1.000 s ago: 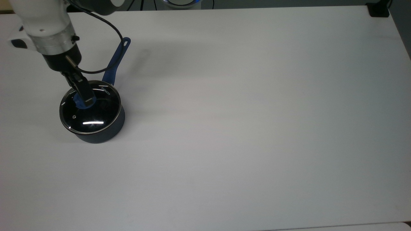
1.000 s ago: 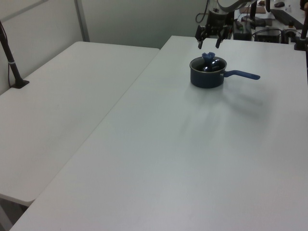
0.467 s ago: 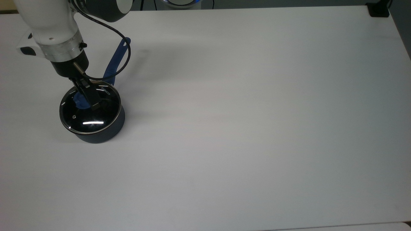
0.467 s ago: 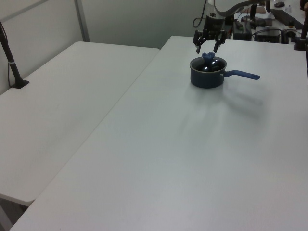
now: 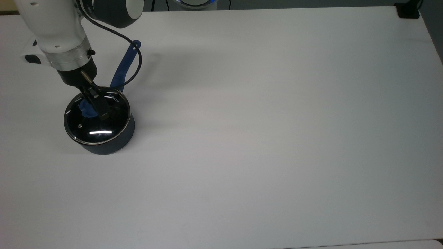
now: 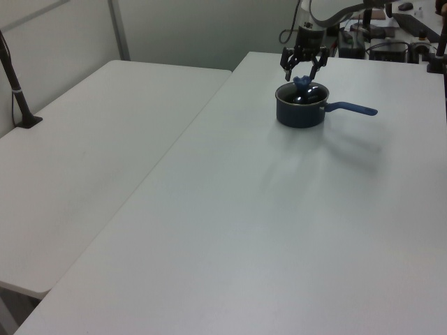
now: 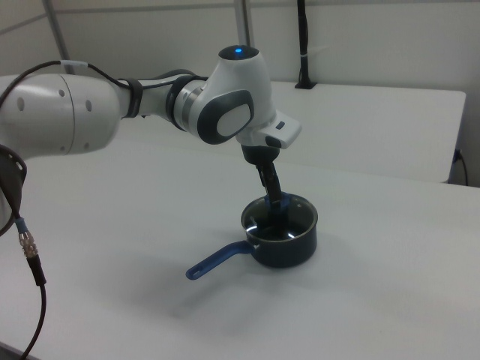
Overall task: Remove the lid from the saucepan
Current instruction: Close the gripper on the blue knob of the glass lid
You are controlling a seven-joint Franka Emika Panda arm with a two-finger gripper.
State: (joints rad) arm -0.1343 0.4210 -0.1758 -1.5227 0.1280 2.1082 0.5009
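Observation:
The dark navy saucepan [image 5: 104, 147] [image 6: 299, 116] [image 7: 292, 249] stands near the top view's left edge, with its long blue handle [image 5: 124, 67] [image 6: 354, 108] [image 7: 216, 262] pointing toward the far side. The glass lid [image 5: 100, 128] [image 7: 264, 223] sits flat on it, its blue knob [image 5: 84, 110] [image 6: 302, 82] at the centre. My gripper [image 5: 92, 109] [image 6: 302, 70] [image 7: 278, 207] hangs directly over the lid. It is open, with one finger on each side of the knob in the left view. I cannot tell whether the fingers touch the knob.
The white table [image 5: 263, 131] stretches wide to the top view's right of the pan. A second white table [image 6: 91, 153] adjoins on the left view's left. A black cable [image 5: 133, 67] loops from my wrist over the pan handle. A black clamp [image 5: 408, 10] sits at the far corner.
My gripper has come down and shifted over the lid's centre, so its open fingers now stand around the knob. Pan and lid have not moved.

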